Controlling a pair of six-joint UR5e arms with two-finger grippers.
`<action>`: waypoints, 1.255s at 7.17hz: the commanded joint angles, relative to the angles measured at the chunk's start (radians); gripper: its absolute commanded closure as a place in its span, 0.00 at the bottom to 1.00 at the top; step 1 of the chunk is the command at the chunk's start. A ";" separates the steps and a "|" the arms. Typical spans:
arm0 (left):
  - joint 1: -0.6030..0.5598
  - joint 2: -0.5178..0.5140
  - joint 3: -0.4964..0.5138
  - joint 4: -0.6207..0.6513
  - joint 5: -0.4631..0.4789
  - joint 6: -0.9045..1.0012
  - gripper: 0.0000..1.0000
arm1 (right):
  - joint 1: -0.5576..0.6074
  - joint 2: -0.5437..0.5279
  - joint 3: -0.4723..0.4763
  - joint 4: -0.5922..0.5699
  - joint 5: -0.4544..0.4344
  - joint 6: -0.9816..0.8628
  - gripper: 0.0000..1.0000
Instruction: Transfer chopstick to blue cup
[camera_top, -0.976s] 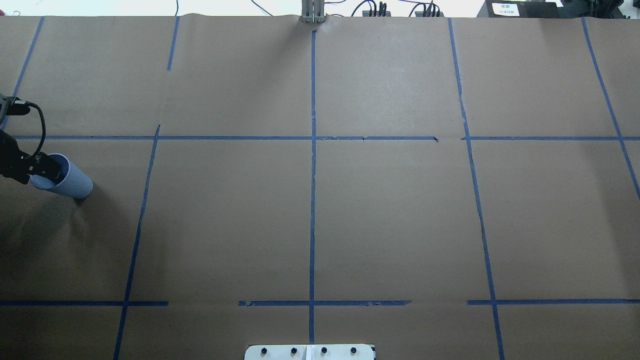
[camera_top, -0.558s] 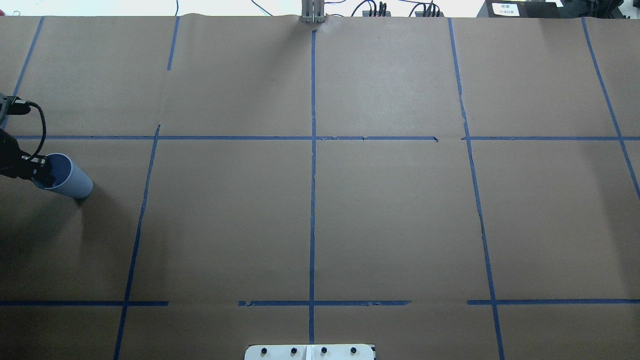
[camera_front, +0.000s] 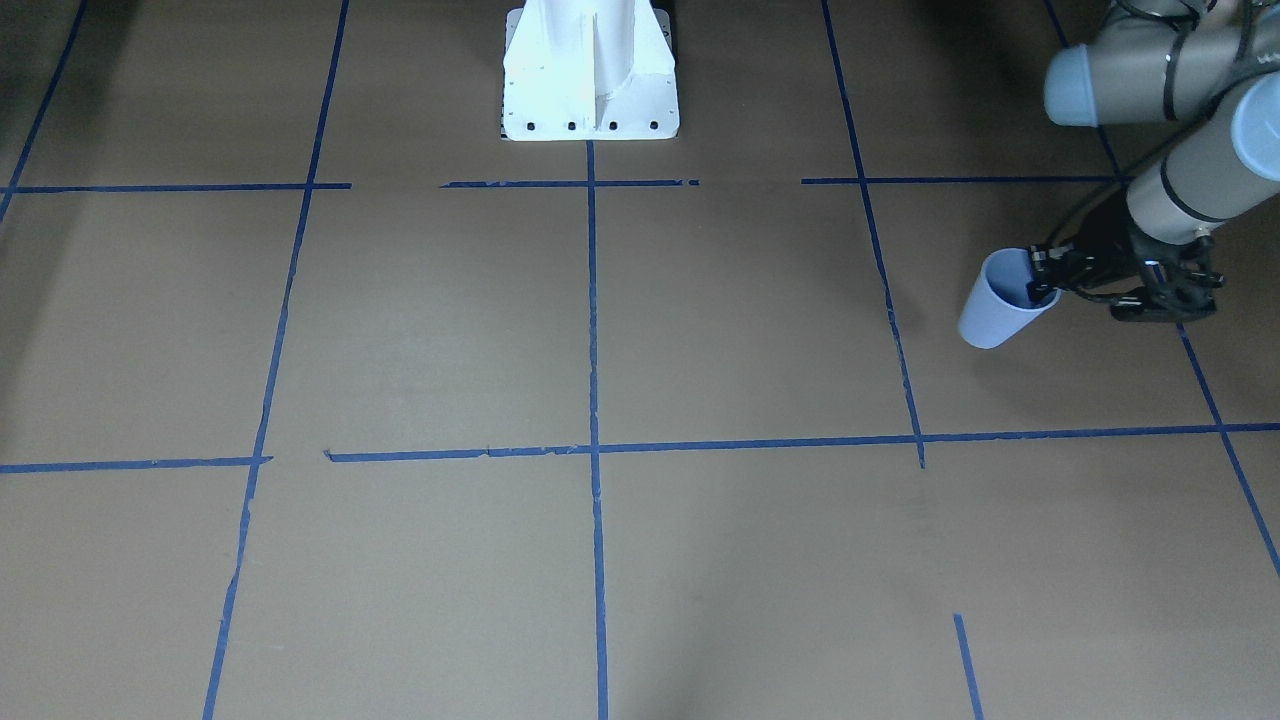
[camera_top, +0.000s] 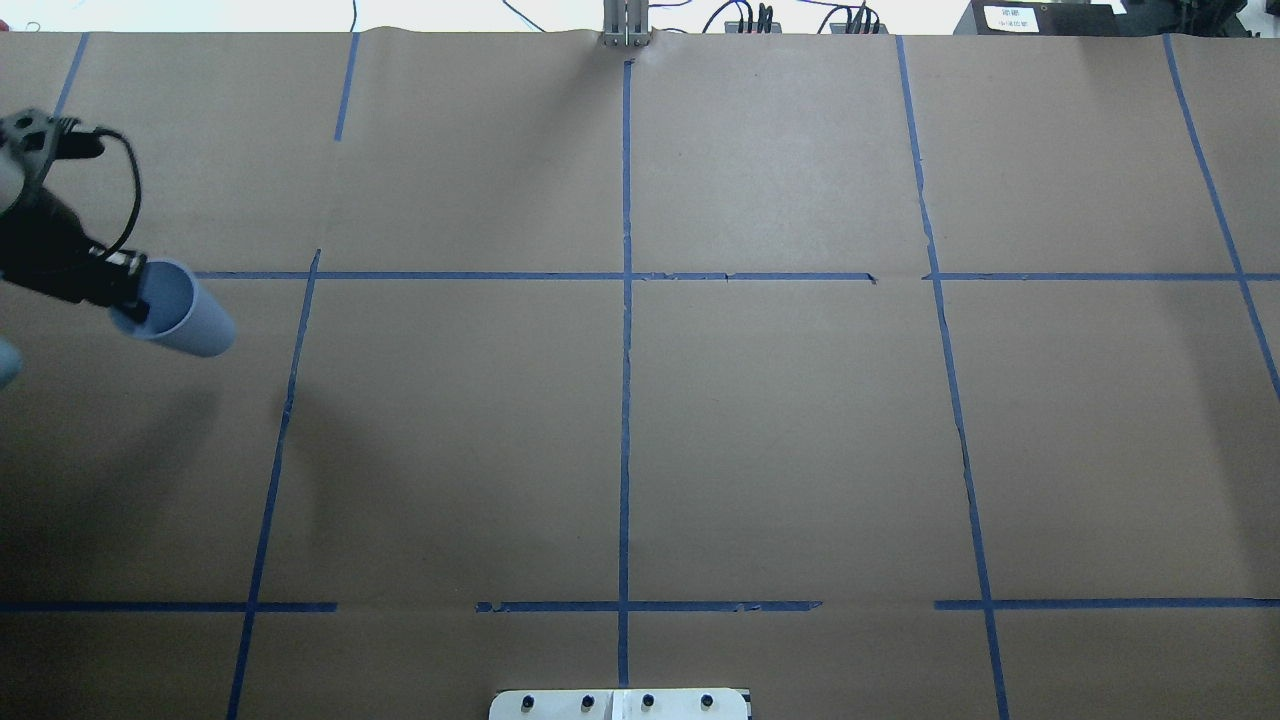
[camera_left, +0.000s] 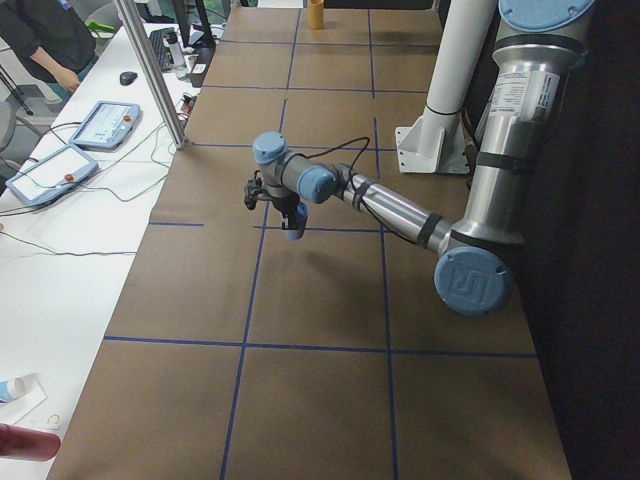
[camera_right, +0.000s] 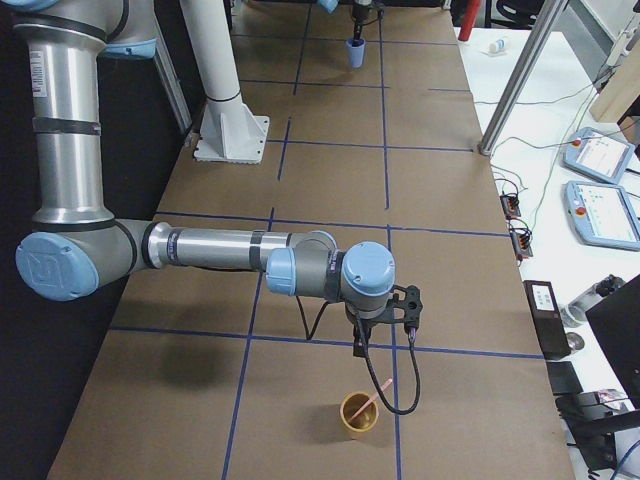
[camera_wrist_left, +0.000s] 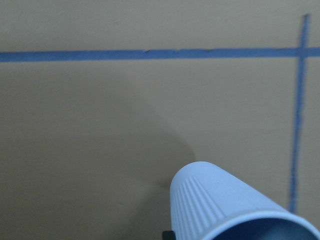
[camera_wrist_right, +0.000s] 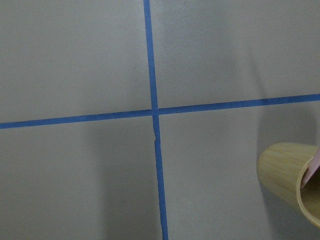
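Observation:
The blue cup (camera_top: 190, 325) hangs tilted above the table at the far left, held by its rim in my left gripper (camera_top: 135, 295), one finger inside and one outside. It also shows in the front view (camera_front: 995, 310), where the left gripper (camera_front: 1045, 283) is on the right, and in the left wrist view (camera_wrist_left: 220, 205). A pale pink chopstick (camera_right: 377, 390) leans in a bamboo cup (camera_right: 359, 412) at the table's right end; it also shows in the right wrist view (camera_wrist_right: 312, 167). My right gripper (camera_right: 375, 335) hovers just behind that cup; I cannot tell if it is open.
Brown paper with blue tape lines (camera_top: 626, 330) covers the table. The white robot base (camera_front: 590, 90) stands at the middle of the near edge. Cables and boxes (camera_top: 1040, 18) lie past the far edge. Consoles (camera_right: 605, 210) sit on a side bench.
My left gripper has lifted the blue cup off the table and carried it up and to the right in the overhead view; the cup now tilts more.

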 joint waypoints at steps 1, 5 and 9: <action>0.122 -0.265 -0.009 0.186 0.003 -0.234 1.00 | 0.000 0.002 0.005 0.001 0.007 0.002 0.00; 0.397 -0.603 0.299 -0.039 0.102 -0.544 1.00 | -0.001 0.007 0.033 0.002 0.010 0.001 0.00; 0.440 -0.643 0.448 -0.168 0.146 -0.579 0.98 | -0.001 0.005 0.034 0.003 0.005 0.004 0.00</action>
